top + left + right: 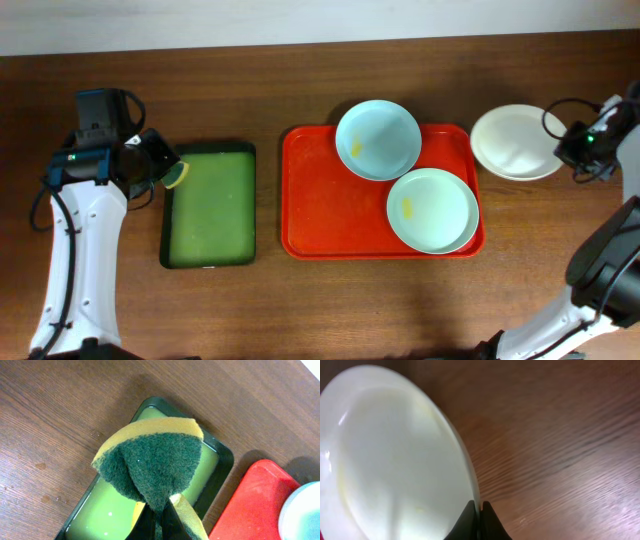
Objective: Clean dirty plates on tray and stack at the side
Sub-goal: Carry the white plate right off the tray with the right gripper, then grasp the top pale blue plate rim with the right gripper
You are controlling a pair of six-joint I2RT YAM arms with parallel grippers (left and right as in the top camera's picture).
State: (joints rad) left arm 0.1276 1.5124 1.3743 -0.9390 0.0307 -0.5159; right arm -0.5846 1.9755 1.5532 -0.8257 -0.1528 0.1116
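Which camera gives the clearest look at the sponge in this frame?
The left wrist view: the sponge is in the middle of the frame, green scouring face and yellow edge clear, pinched in the left tool. Overhead shows only a small bit at the green tray's corner. The right wrist view shows only the white plate, no sponge.

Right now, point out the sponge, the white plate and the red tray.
sponge [155, 467]: left wrist view, on its green scouring face.
white plate [515, 142]: overhead view, at its centre.
red tray [325, 215]: overhead view, on its bare left half.
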